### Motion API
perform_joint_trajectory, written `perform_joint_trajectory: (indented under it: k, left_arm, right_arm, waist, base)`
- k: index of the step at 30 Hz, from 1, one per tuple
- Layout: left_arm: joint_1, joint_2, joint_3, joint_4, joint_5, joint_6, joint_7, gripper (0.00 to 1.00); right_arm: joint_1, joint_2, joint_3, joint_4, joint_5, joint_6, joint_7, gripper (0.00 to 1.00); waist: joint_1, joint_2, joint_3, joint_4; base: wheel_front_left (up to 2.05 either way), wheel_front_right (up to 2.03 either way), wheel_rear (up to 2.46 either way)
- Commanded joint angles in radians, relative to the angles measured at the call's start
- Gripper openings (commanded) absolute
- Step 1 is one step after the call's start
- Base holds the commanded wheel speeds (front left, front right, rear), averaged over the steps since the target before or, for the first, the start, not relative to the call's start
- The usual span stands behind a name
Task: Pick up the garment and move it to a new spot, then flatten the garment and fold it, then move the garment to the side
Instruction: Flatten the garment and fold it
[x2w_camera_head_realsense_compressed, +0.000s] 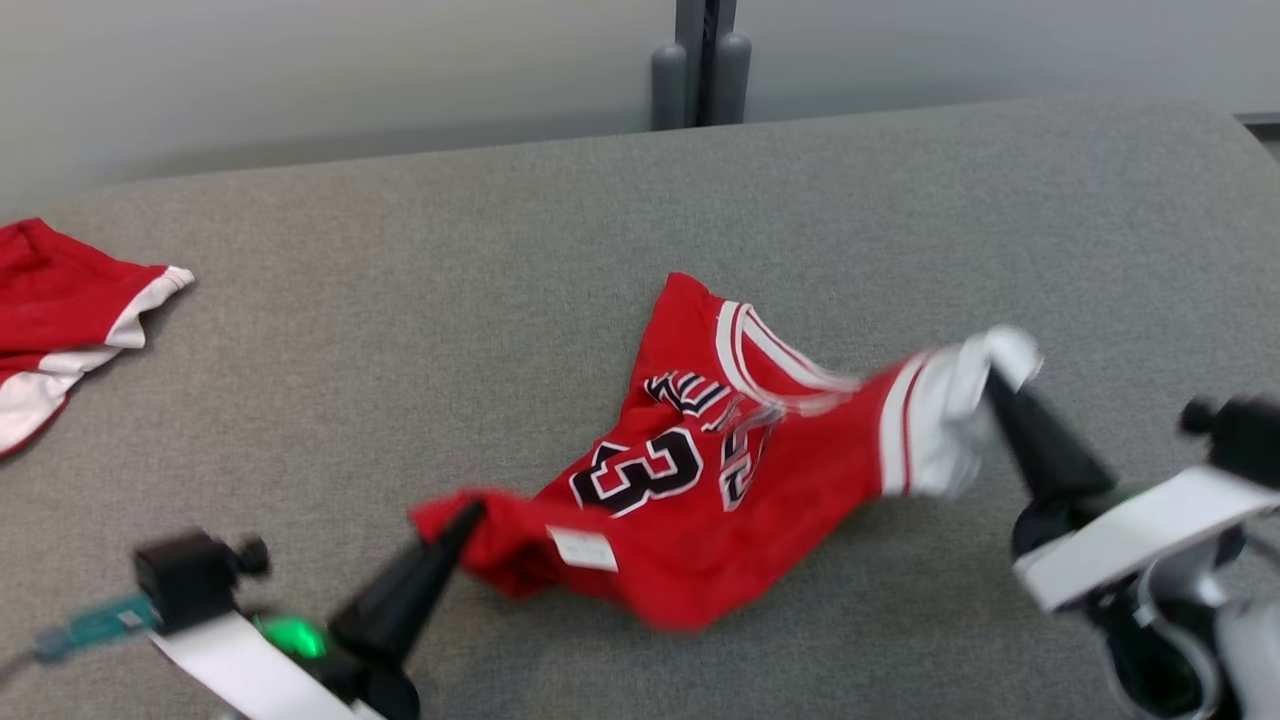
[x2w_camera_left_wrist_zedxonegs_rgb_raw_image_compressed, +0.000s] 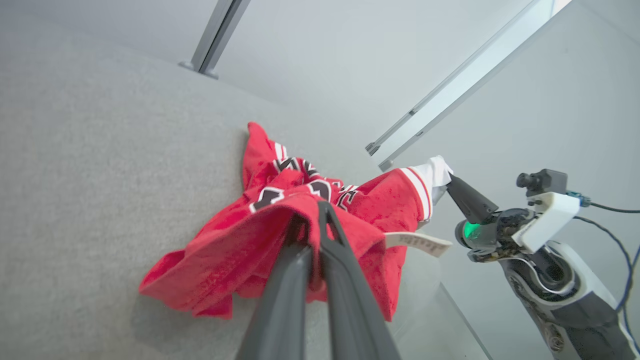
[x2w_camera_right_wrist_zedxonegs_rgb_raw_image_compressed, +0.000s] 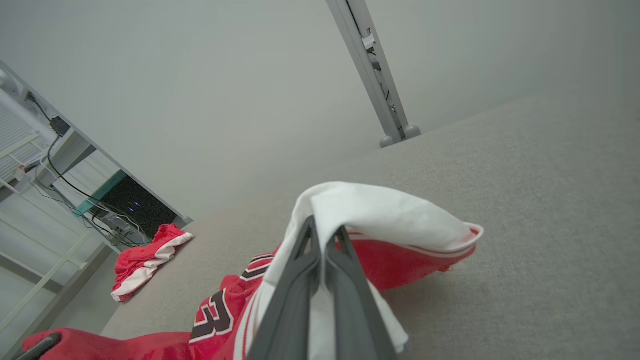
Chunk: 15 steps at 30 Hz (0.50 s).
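On the grey table (x2w_camera_head_realsense_compressed: 400, 350), mid-front, the jersey (x2w_camera_head_realsense_compressed: 700, 500) stretches between both arms. Reaching in from lower left, the left gripper (x2w_camera_head_realsense_compressed: 472, 512) pinches a red corner; slanting in from the right, the right gripper (x2w_camera_head_realsense_compressed: 990, 380) pinches the white trim, held off the surface.

Bright, even, diffuse light from above; soft faint shadow under the garment (x2w_camera_head_realsense_compressed: 700, 520) on the grey worktop (x2w_camera_head_realsense_compressed: 400, 380); head view motion-blurred, esp. garment's white hem and right hand (x2w_camera_head_realsense_compressed: 990, 382); wrist views sharper, w/ wide-angle bend toward edges; green status lamp (x2w_camera_head_realsense_compressed: 290, 635) blooms slightly near worktop's front-left.
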Motion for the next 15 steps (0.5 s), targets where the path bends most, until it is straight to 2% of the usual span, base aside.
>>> perform_joint_trajectory:
  k: [1, 5, 7, 9, 10, 13, 15]
  left_arm:
    - [-0.080, 0.019, 0.030, -0.077, -0.044, -0.001, 0.014, 0.00]
    - [-0.272, 0.013, 0.087, -0.154, -0.105, 0.025, 0.051, 0.00]
    - [-0.410, 0.007, 0.092, -0.154, -0.111, 0.050, 0.085, 0.00]
    - [-0.566, 0.007, 0.092, -0.117, -0.096, 0.079, 0.121, 0.00]
    - [-0.566, 0.007, 0.092, -0.117, -0.096, 0.079, 0.121, 0.00]
    - [-0.821, -0.013, 0.074, 0.018, -0.045, 0.118, 0.156, 0.00]
    - [-0.977, -0.014, 0.055, 0.141, 0.018, 0.119, 0.153, 0.00]
  right_arm:
    - [-0.065, -0.019, -0.038, -0.078, 0.055, 0.000, 0.032, 0.00]
    - [-0.234, -0.049, -0.117, -0.166, 0.092, 0.001, 0.064, 0.00]
    - [-0.344, -0.043, -0.161, -0.175, 0.111, 0.000, 0.078, 0.00]
    - [-0.476, -0.057, -0.206, -0.156, 0.079, 0.000, 0.074, 0.00]
    - [-0.476, -0.057, -0.206, -0.156, 0.079, 0.000, 0.074, 0.00]
    - [-0.684, -0.072, -0.234, -0.067, -0.012, 0.000, 0.058, 0.00]
    - [-0.816, -0.068, -0.218, 0.021, -0.057, 0.001, 0.040, 0.00]
  waist:
    - [0.0000, -0.0001, 0.028, -0.003]
    - [0.0000, -0.0001, 0.095, -0.005]
    - [0.0000, -0.0001, 0.147, 0.002]
    - [0.0000, -0.0001, 0.205, 0.008]
    - [0.0000, -0.0001, 0.205, 0.008]
    - [0.0000, -0.0001, 0.298, 0.018]
    - [0.0000, -0.0001, 0.342, 0.019]
  base:
    - [0.00, 0.00, 0.00]
    - [0.00, 0.00, 0.00]
    - [0.00, 0.00, 0.00]
    - [0.00, 0.00, 0.00]
    - [0.00, 0.00, 0.00]
    - [0.00, 0.00, 0.00]
    - [0.00, 0.00, 0.00]
